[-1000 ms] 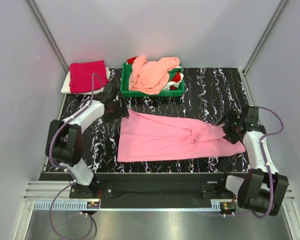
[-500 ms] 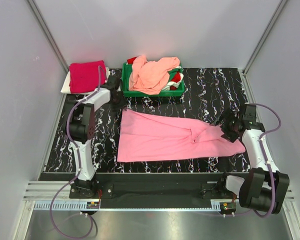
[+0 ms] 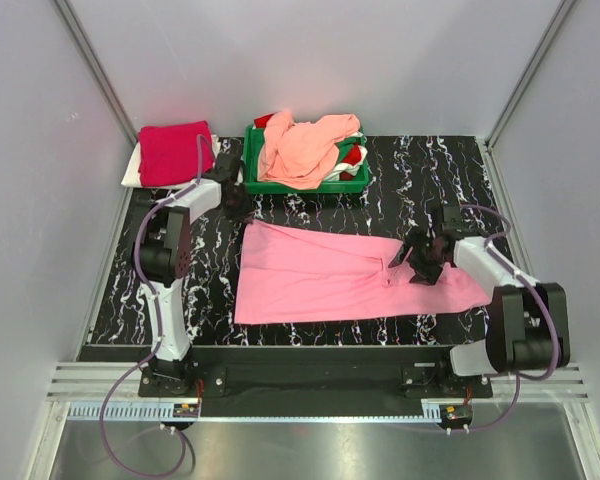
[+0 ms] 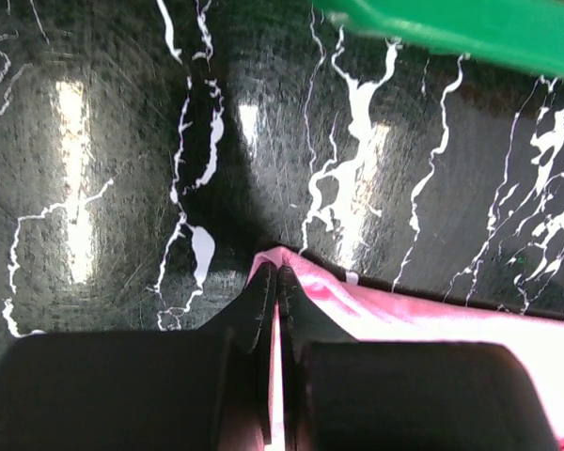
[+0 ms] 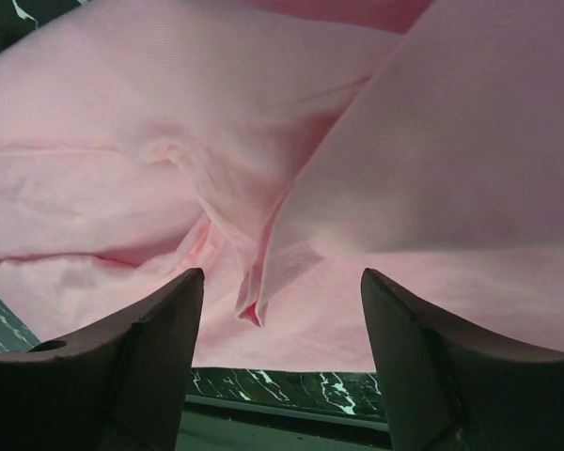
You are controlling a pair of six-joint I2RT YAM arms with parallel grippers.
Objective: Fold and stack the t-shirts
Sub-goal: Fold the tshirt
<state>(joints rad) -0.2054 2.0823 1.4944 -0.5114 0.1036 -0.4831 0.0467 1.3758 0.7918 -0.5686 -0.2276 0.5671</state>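
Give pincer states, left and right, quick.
Left pincer: shut on pink t-shirt corner.
Right pincer: open, over the same shirt.

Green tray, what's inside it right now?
A crumpled peach t-shirt fills the green tray. Red and white cloth peeks out at its right side. What lies beneath the peach shirt is covered.
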